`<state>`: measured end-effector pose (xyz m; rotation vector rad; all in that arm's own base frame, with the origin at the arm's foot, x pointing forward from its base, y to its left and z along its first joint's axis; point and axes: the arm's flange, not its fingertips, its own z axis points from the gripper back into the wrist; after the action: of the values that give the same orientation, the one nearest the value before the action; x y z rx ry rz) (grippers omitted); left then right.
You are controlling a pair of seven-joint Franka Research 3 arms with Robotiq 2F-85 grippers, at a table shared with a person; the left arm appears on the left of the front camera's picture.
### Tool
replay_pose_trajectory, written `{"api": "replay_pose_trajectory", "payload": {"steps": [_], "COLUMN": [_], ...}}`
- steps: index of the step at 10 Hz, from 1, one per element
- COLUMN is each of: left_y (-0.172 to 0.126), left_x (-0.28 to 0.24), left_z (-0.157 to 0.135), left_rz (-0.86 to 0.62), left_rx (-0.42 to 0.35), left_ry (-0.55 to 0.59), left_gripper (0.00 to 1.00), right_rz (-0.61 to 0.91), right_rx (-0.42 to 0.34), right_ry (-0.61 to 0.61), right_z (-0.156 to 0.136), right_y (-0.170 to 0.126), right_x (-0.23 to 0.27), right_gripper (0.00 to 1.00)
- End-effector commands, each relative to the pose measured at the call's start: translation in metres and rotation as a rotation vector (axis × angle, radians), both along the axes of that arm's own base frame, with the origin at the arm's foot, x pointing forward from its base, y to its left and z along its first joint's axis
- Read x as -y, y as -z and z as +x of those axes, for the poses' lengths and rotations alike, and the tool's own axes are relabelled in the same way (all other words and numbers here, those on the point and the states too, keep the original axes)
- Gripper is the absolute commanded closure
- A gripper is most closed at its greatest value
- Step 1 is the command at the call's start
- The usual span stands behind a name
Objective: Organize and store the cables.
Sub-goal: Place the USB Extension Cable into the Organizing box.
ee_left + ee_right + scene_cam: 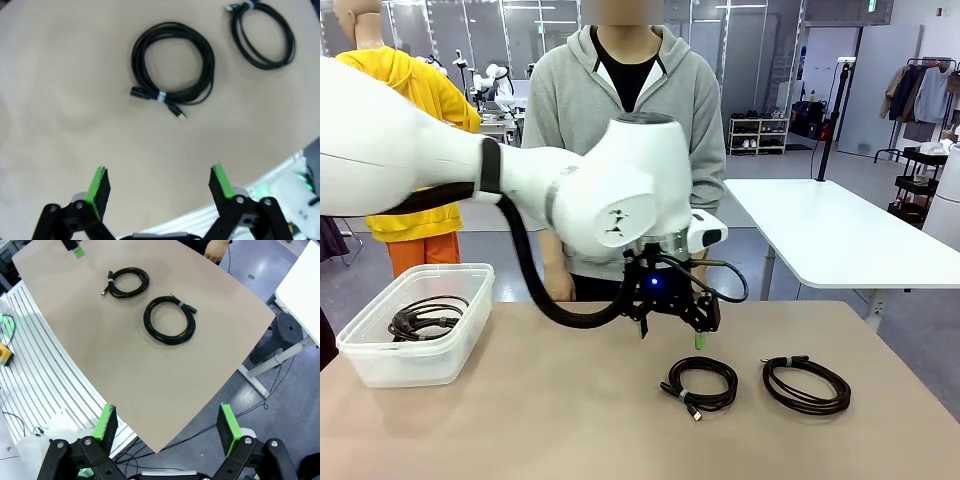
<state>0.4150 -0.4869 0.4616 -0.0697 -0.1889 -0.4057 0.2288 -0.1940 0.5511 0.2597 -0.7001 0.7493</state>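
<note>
Front view: left gripper spread, hovering near cable; bare table around.

White L arm w/ black hose, black gripper, green pads.

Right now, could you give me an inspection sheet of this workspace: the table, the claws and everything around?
Surface: tan table, flat.
Job's things: one coiled black cable lies in the clear bin at the left; the middle coil and the right coil lie apart on the table.
Clutter: nothing seen.
Claws: left claw open, empty, hanging above the table a little to the near left of the middle coil; right claw open, empty, raised off to the table's side.
Cables: thick black hose loops under the left arm.
Surroundings: a person in a grey hoodie stands at the far side; a white table beyond.
</note>
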Motion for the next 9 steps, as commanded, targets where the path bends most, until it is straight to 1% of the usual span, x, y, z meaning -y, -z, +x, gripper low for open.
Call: {"api": "replay_pose_trajectory", "payload": {"steps": [1,3,4,5,6,7,8,9], "left_y": [0.002,0.013,0.017,0.023,0.029,0.034,0.041,0.051], "left_x": [0.042,0.05,0.048,0.046,0.043,0.042,0.045,0.057], "left_z": [0.019,0.023,0.023,0.025,0.024,0.021,0.017,0.012], "left_rz": [0.082,0.076,0.1,0.102,0.077,0.033,0.062,0.071], "left_rx": [-0.028,-0.024,-0.011,-0.017,-0.039,-0.08,-0.092,-0.128], "left_ry": [0.007,-0.011,-0.046,-0.064,-0.098,-0.18,-0.274,-0.33], "left_gripper": [0.0,0.0,0.0,0.0,0.0,0.0,0.0,0.0], "right_rz": [-0.003,-0.003,-0.003,-0.003,-0.003,-0.003,-0.003,-0.003], "right_rx": [-0.015,-0.015,-0.015,-0.015,-0.015,-0.015,-0.015,-0.015], "right_ry": [0.022,0.022,0.022,0.022,0.022,0.022,0.022,0.022], "right_z": [0.0,0.0,0.0,0.0,0.0,0.0,0.0,0.0], "right_y": [-0.001,-0.001,-0.001,-0.001,-0.001,-0.001,-0.001,-0.001], "right_x": [-0.002,-0.002,-0.002,-0.002,-0.002,-0.002,-0.002,-0.002], "right_gripper": [0.0,0.0,0.0,0.0,0.0,0.0,0.0,0.0]}}
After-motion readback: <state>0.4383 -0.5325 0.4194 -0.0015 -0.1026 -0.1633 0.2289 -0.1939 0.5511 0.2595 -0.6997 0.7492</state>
